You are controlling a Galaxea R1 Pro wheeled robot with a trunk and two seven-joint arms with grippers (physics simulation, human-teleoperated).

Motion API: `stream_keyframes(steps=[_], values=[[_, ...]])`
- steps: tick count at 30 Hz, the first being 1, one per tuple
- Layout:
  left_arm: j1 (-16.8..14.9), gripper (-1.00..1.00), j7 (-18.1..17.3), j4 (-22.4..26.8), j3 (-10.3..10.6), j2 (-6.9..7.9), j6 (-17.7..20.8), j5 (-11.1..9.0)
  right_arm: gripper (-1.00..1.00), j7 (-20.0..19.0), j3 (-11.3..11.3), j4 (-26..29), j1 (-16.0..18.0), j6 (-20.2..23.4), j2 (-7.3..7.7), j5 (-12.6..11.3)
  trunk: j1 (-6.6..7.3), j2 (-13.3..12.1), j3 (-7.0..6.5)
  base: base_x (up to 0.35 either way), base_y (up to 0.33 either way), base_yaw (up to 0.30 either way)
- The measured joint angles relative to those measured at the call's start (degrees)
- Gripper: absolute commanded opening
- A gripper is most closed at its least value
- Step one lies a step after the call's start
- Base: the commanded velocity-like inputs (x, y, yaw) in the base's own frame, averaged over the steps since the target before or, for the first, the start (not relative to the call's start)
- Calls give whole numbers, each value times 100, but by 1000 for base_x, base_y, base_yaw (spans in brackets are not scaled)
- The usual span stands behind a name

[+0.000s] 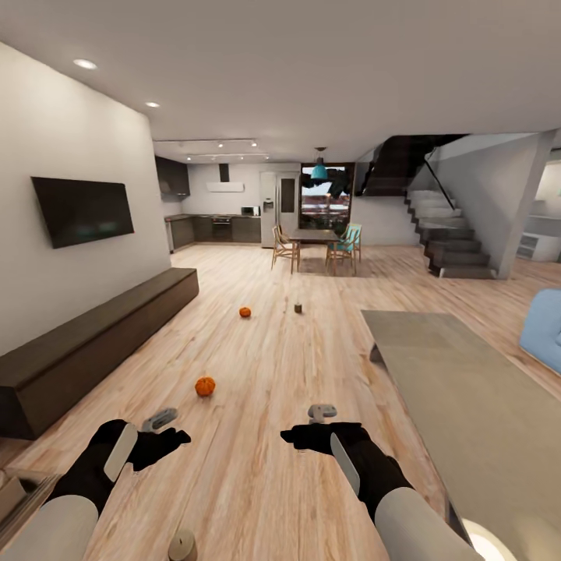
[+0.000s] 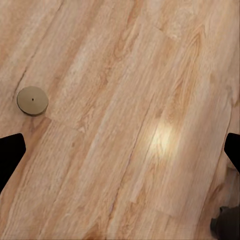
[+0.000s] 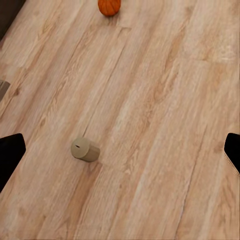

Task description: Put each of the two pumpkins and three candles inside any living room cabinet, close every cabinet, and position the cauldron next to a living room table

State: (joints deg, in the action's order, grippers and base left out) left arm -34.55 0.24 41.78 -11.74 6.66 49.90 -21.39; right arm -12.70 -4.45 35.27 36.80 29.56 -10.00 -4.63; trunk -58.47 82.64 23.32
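I saw an open-plan home | living room: plank floor (image 1: 257, 366), wall television (image 1: 82, 209), long dark cabinet (image 1: 93, 343), grey table (image 1: 467, 405), blue sofa (image 1: 544, 327) | behind it I made out a dining table with chairs (image 1: 315, 245), kitchen units (image 1: 214, 227), fridge (image 1: 269, 209) | staircase (image 1: 448, 234) rose at right

Far floor object (image 1: 298, 308), perhaps candle, too small.

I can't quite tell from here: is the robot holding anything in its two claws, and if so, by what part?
Nothing is held. Both the left gripper and right gripper hang open over bare floor; a candle and a pumpkin lie loose on the planks.
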Motion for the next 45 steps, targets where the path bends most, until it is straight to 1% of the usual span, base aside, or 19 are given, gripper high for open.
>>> stream_keyframes(steps=[8,17,29,45], values=[[1,100,0,0,-7,1,0,0,100,2,-6,7,0,0,0,0,0,0,-3,341,0,7],[1,100,0,0,-14,-5,0,-1,100,20,-25,8,0,0,0,0,-1,0,-6,302,-82,202],[4,100,0,0,-20,-6,0,0,100,9,-26,8,0,0,0,0,0,0,-6,295,-38,21],[4,100,0,-1,-17,-5,-2,-2,100,-7,-27,8,0,1,0,0,-1,0,-6,303,-167,28]])
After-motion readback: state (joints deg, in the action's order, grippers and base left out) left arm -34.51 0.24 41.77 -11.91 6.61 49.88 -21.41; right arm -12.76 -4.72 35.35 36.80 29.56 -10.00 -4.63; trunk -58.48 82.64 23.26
